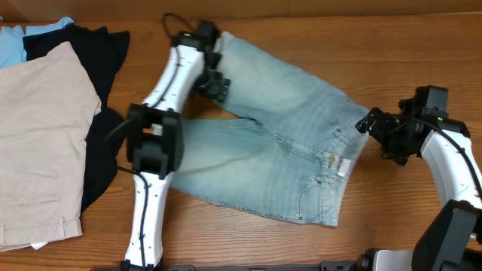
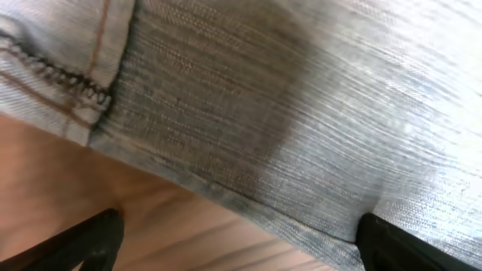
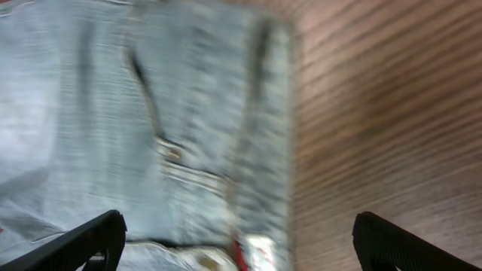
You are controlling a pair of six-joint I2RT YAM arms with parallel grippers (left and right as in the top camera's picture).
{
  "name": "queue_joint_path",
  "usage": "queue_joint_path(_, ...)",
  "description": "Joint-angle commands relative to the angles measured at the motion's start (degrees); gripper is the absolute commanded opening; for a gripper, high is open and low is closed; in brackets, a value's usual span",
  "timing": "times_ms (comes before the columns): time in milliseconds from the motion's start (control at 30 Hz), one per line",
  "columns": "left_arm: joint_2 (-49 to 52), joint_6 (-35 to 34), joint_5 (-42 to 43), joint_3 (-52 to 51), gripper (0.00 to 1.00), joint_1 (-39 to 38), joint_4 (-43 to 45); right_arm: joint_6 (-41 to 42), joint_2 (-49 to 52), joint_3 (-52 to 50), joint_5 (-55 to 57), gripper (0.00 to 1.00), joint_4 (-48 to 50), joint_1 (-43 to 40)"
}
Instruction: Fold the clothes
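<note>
shorts: light blue faded denim shorts (image 1: 290, 139) lie spread flat mid worktop (image 1: 422, 45), waistband to the right, legs running left, one far and one near.
left end effector: left end effector (image 1: 215, 81) is released, jaws wide, low over the near edge of the far leg. the wrist view shows the denim edge crossing between the tips, bare wood on the near side.
right end effector: right end effector (image 1: 370, 120) is released, jaws wide, at the far right corner of the waistband. the wrist view is blurred; the waistband edge sits between the tips, wood to the right.
held: nothing, no cloth in either.
step (my read): lining up the first pinches for a fold, probably far leg over near leg.
do it well: drop until one finger slides under the denim edge, then take both layers and clench fully before lifting. lift low and move both arms together so the cloth is taut. land edge on edge, then release.
risk: a top-layer-only pinch will peel the cloth open. a one-sided pull will drag the whole garment.
clutter: larger beige shorts (image 1: 38, 143) on a black garment (image 1: 105, 53) at left, well apart. leave them alone.
</note>
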Motion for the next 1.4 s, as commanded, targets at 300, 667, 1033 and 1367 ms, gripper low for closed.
queue_joint_path(300,3.61,-1.60,5.81,-2.40,1.00,1.70,-11.13,1.05,0.24,-0.33,-1.38,0.98,-1.44,6.71)
queue_joint_path(667,3.58,-0.31,4.13,14.99,1.00,2.38,-15.74,5.55,0.28,-5.62,0.85,0.63,4.44,20.72)
queue_joint_path(1033,3.58,-0.31,1.51,42.62,1.00,2.47,-22.18,4.92,0.28,-8.83,5.81,0.61,6.69,22.12)
queue_joint_path(1367,3.58,-0.26,-1.75,48.30,1.00,2.47,-22.95,0.72,0.28,-16.28,6.25,0.57,17.64,22.12)
